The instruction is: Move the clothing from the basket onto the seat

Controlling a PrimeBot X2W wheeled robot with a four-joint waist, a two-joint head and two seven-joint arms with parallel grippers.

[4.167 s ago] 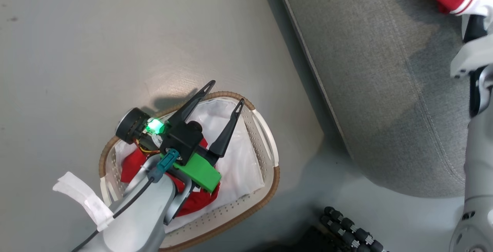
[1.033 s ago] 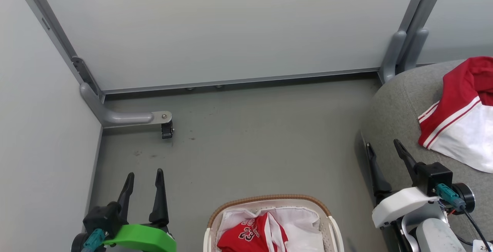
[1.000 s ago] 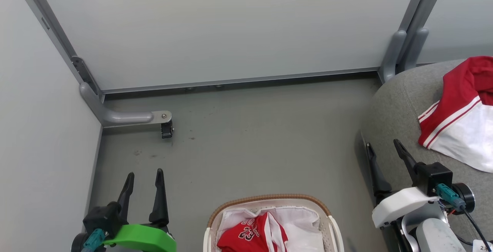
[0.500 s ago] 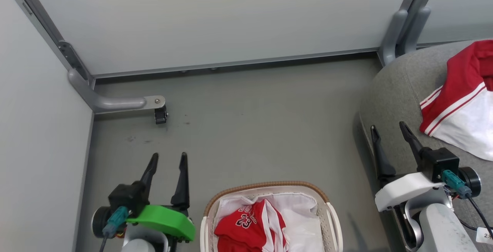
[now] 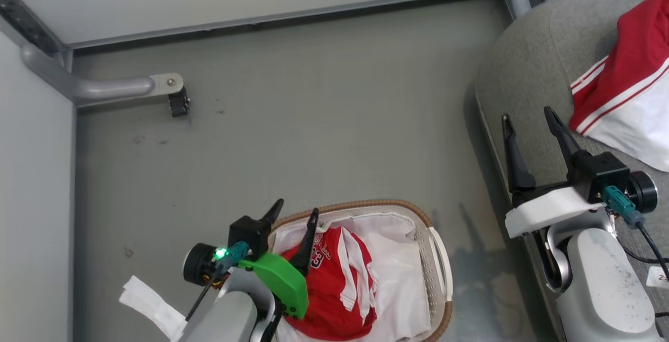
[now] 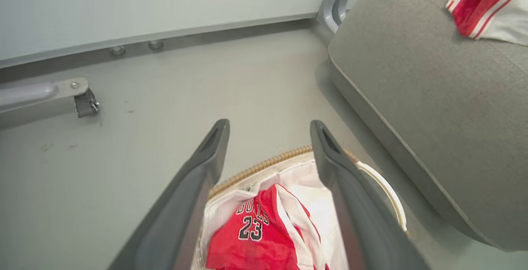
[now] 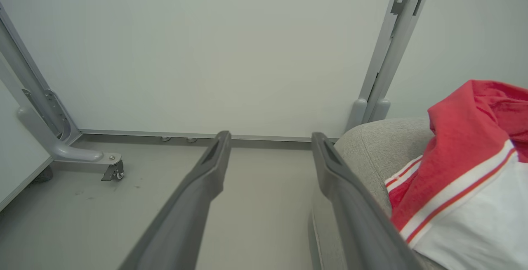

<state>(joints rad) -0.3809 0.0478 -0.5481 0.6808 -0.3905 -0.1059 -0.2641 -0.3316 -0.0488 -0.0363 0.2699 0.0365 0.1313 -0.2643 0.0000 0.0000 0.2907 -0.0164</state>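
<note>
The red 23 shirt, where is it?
Head view, bottom middle: the red shirt lies inside the basket on its white liner, by the left tool.

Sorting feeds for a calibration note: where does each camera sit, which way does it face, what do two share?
Head: on the head, looking down at basket and seat; left tool and right tool show.
Left wrist: on that wrist, facing the basket's red garment; own fingers show.
Right wrist: on that wrist, facing the wall; own fingers show.
All three share the seat.
</note>
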